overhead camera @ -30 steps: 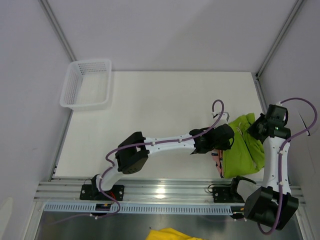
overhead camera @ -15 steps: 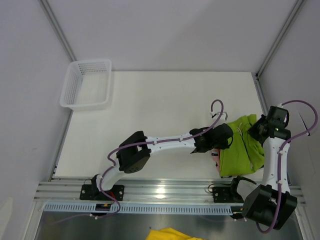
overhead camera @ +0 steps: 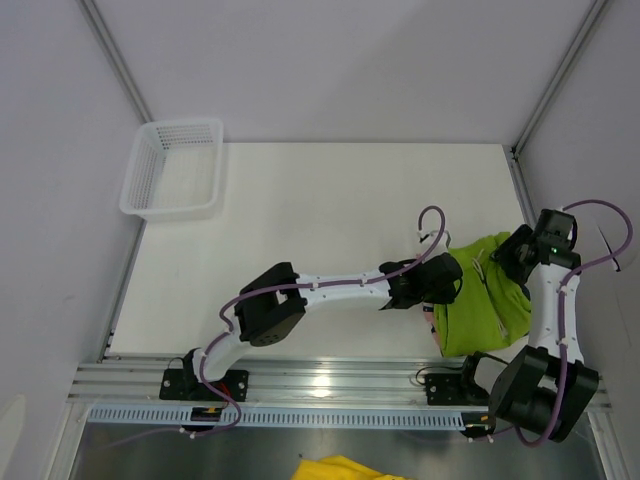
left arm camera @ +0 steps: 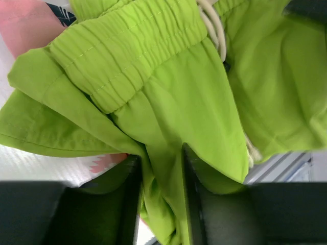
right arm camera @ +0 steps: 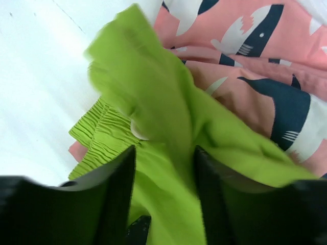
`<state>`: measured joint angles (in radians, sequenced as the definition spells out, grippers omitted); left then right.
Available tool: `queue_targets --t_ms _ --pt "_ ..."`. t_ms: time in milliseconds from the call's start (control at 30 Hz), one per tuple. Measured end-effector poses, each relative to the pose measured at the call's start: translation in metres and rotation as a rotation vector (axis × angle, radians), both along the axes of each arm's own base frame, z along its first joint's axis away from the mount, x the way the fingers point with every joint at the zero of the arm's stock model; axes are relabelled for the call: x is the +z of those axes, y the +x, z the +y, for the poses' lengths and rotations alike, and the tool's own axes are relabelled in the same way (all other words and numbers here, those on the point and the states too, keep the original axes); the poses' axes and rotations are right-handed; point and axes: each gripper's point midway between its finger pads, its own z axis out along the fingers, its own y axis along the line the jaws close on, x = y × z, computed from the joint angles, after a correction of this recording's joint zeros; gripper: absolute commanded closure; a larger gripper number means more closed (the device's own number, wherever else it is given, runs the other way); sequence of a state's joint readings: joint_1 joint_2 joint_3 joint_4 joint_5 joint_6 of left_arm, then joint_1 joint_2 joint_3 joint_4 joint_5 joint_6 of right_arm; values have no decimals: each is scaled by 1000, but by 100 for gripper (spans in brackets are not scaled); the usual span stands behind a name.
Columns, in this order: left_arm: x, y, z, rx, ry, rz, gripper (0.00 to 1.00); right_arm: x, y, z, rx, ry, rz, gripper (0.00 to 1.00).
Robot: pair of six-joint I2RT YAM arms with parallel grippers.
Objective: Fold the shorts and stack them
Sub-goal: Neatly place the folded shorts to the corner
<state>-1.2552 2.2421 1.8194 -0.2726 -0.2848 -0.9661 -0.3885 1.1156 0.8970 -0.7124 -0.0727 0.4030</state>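
1. Two end effectors work at the near right of the worktop (overhead camera: pixel 330 200). The left end effector (left arm camera: pixel 161 204) is letting go of a fold of the lime green shorts (overhead camera: pixel 480 300), and the right end effector (right arm camera: pixel 163 194) is letting go of their far corner.
2. The pink shark-print shorts (right arm camera: pixel 245 51) lie underneath, so I judge stacking is under way. The next move calls for smoothing the green pair flat and square.
3. Far left, the white mesh basket (overhead camera: pixel 178 124) sits well apart.

Table (overhead camera: pixel 330 220) white | mesh basket (overhead camera: pixel 172 168) far-L corner; pink shorts (right arm camera: pixel 301 35) near-R side, lime shorts (overhead camera: pixel 480 300) atop
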Motion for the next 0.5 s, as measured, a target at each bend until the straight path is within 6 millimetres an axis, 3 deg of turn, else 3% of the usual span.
queue_targets --t_ms 33,167,367,500 --pt "-1 -1 0 -2 4 1 37 1 1 -2 -8 1 -7 38" --pt "-10 -1 7 9 33 10 18 5 5 -12 -43 -2 -38 36" --pt "-39 -1 45 35 146 26 17 19 11 -19 -65 -14 -70 37" --pt "-22 11 67 70 165 0 17 42 8 -27 -97 -79 -119 38"
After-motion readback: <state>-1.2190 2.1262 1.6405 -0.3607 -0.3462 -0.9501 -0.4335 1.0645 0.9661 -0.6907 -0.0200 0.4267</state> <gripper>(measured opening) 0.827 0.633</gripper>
